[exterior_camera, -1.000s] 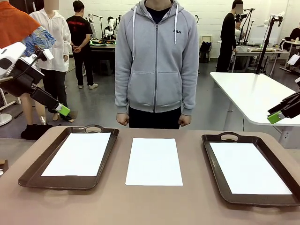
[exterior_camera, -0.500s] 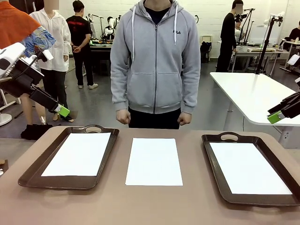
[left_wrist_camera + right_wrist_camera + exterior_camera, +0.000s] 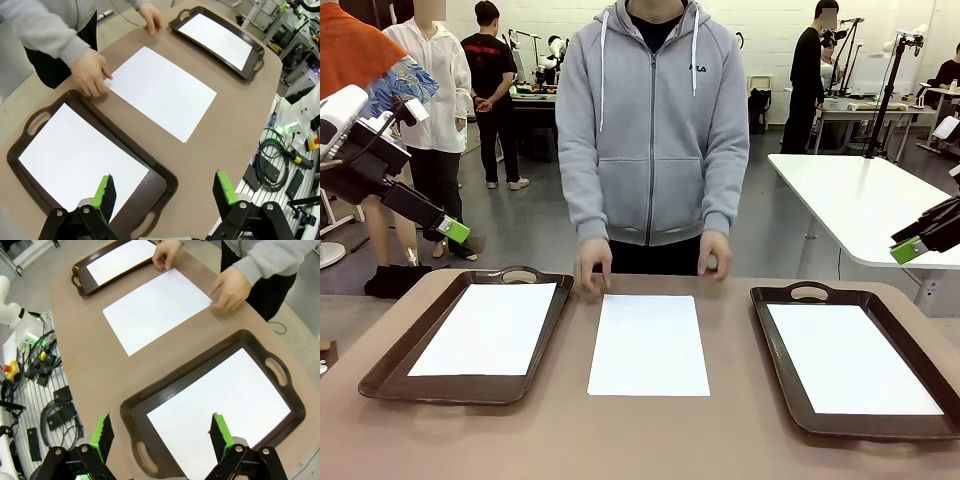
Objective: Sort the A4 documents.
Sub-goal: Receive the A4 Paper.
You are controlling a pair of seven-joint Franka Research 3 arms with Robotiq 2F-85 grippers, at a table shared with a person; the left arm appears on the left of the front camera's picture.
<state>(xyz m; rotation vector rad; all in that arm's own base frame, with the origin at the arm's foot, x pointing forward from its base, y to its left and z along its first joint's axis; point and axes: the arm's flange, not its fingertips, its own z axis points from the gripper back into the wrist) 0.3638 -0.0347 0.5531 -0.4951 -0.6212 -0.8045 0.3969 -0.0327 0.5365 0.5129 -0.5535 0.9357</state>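
I am holding my left pincer (image 3: 165, 191) wide open and empty, raised off the table's left side and pointing down at the left tray (image 3: 386, 372). My right pincer (image 3: 161, 434) is gaping just as wide with nothing in it, raised at the right side and facing the right tray (image 3: 772, 345). One A4 document (image 3: 488, 328) is lying flat in the left tray and a second sheet (image 3: 850, 357) in the right tray. A third sheet (image 3: 648, 343) is resting on the bare table (image 3: 620, 435) between them. The person's hands (image 3: 592, 268) are reaching down at its far corners.
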